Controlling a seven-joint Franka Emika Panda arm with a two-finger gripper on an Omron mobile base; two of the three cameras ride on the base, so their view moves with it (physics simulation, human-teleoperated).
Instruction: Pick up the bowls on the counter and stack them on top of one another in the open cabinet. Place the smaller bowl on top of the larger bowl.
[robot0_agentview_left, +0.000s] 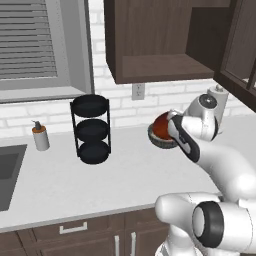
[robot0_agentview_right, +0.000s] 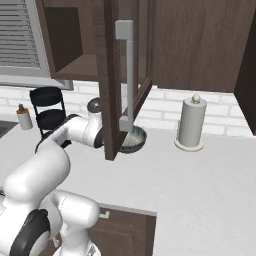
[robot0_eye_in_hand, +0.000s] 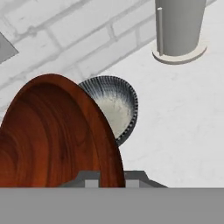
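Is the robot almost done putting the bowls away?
Not yet. The gripper is shut on the red-brown bowl, holding it tilted above the counter. The grey bowl sits on the counter, and the open cabinet has a bare shelf. Both bowls have yet to go up there.

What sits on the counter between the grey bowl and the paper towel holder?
Nothing: in the hand view, bare counter separates the grey bowl from the paper towel holder.

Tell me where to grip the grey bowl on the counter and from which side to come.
Grip the larger bowl by its rim, one finger inside and one outside, coming from above. It sits upright and open-topped on the counter, too wide to span. The gripper is shut on the smaller bowl.
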